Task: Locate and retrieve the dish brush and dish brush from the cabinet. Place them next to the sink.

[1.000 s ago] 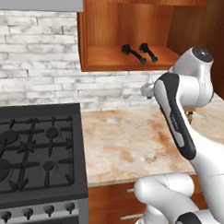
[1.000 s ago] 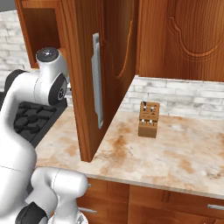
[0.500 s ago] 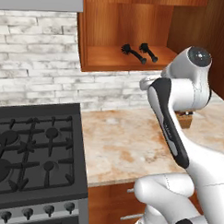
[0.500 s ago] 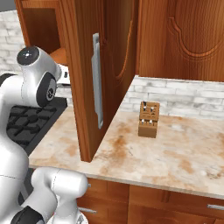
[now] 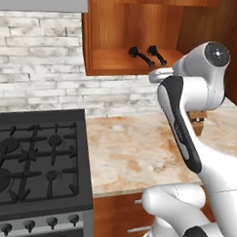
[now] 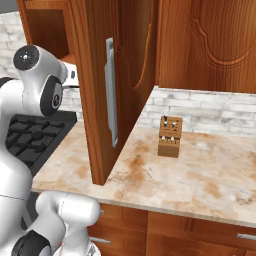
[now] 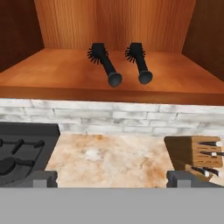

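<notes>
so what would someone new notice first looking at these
Probably the two small all-black dish brushes, one beside the other, lying on the floor of the open reddish-brown wooden wall cabinet, handles pointing outward. Next, the big white robot arm rising over the marbled counter, with a black gas stove at left.

Two dish brushes (image 7: 105, 64) (image 7: 139, 62), one knife block (image 7: 192, 154), one stove (image 5: 35, 165).

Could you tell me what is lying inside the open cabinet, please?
Two black dish brushes lie side by side on the cabinet floor, heads toward the back, handles forward. The cabinet's upper part is out of sight.
</notes>
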Controlling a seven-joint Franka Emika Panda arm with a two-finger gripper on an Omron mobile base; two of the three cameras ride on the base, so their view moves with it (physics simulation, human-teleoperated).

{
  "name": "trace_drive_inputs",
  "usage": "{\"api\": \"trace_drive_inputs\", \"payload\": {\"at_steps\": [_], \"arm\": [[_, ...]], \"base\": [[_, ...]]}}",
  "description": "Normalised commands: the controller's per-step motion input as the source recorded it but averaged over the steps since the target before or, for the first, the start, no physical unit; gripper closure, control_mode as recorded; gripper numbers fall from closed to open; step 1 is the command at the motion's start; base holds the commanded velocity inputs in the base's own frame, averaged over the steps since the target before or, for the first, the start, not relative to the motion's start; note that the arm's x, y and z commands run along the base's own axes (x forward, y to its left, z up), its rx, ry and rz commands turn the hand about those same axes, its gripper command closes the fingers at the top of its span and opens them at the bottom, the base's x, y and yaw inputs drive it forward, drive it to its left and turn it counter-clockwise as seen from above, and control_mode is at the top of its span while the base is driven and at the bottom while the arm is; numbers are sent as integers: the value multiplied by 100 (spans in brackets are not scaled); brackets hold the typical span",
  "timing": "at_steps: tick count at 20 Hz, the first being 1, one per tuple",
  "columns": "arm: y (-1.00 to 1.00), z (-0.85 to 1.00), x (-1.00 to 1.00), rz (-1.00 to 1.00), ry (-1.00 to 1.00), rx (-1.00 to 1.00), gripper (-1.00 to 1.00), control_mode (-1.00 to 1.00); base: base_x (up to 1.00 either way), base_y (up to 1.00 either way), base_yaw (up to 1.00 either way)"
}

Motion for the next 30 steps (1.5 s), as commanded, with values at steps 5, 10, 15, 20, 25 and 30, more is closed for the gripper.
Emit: {"api": "trace_drive_inputs", "payload": {"at_steps": [5,10,15,20,25,30], "arm": [[0,33,22,4,-12,0,-100,-100],[4,19,31,1,-5,-5,-100,-100],[11,0,49,2,2,-4,-100,-100],[4,0,49,5,2,0,-100,-100],[0,0,46,2,3,-1,-100,-100],[0,0,46,2,5,-2,-100,-100]], "base": [[0,0,0],[0,0,0],[0,0,0],[0,0,0],[0,0,0],[0,0,0]]}}
